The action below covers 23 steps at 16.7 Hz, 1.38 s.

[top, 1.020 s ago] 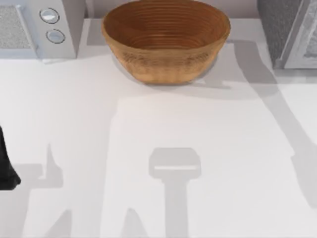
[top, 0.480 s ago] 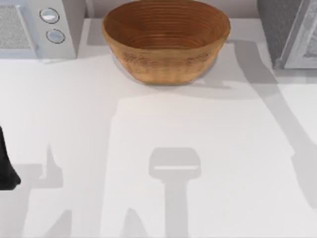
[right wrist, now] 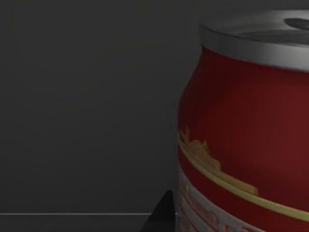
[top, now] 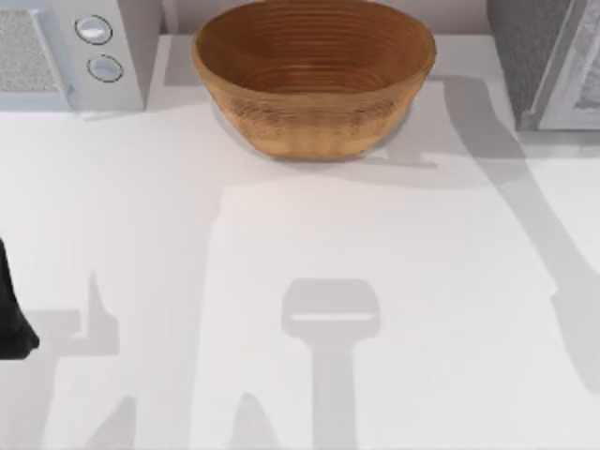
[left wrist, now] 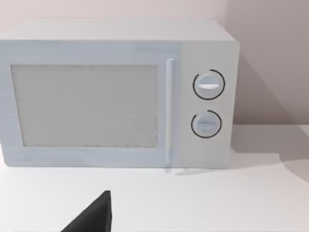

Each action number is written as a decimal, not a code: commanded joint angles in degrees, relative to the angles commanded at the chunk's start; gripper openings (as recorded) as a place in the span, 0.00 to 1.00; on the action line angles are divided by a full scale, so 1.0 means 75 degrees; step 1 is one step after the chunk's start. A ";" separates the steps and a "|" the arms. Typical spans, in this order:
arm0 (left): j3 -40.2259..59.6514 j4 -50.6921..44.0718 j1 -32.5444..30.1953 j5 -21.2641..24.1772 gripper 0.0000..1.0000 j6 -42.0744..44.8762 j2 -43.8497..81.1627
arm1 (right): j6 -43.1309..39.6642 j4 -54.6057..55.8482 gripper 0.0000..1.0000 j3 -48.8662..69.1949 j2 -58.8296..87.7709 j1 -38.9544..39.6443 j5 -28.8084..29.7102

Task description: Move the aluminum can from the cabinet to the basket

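Note:
The aluminum can (right wrist: pixel 246 130), red with a silver top, stands upright and very close in the right wrist view, against the dark inside of the cabinet. A dark part of my right gripper (right wrist: pixel 161 218) sits right beside the can's lower side. The cabinet (top: pixel 548 61), dark grey and speckled with a pale door panel, is at the table's back right. The golden brown wicker basket (top: pixel 314 80) stands at the back centre with nothing in it. My left gripper (top: pixel 11 323) is parked at the table's left edge.
A white microwave (top: pixel 66 52) with two round knobs stands at the back left, and it faces the left wrist camera (left wrist: pixel 116 94). Arm shadows lie across the white tabletop (top: pixel 300 244) between the basket and the front edge.

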 joint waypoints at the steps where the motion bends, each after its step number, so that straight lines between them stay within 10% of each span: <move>1: 0.0000 0.0000 0.0000 0.0000 1.00 0.0000 0.0000 | 0.0000 0.0000 0.00 0.0000 0.0000 0.0000 0.0000; 23: 0.0000 0.0000 0.0000 0.0000 1.00 0.0000 0.0000 | 0.0007 -0.2639 0.00 -0.0278 -0.2854 0.2371 0.2333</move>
